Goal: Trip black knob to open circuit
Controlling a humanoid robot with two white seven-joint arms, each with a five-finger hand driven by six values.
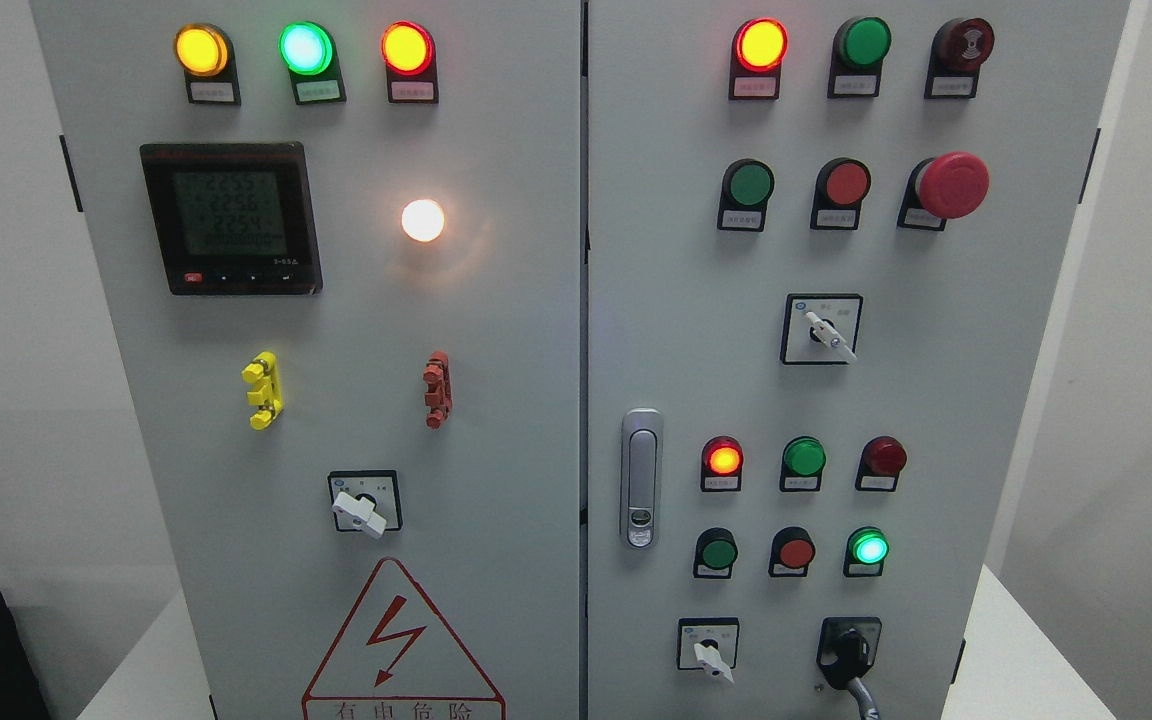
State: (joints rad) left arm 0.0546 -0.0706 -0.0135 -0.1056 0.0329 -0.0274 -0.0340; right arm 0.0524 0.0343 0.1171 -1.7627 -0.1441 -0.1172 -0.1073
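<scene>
The black knob (848, 650) sat at the cabinet's lower right, just right of the white selector switch (708, 655). Neither robot hand was in view, so their state couldn't be told. A hand should probably approach squarely, gripping only that handle.

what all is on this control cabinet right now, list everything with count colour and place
lit lamps: seven; yellow, green, red top left; white mid left; red top right; red and green lower right
unlit lamps and buttons: eight, green or red, right door
emergency stop button: one, red mushroom, upper right
meter: one, black with grey display, upper left door
clips: two, yellow and red, mid left door
white-handled selector switches: three; low left door, mid right door, bottom right door
black knob: one, bottom right corner
door latch: one, silver, left edge of right door
warning triangle: one, red, bottom left door
robot hands: none in view
</scene>
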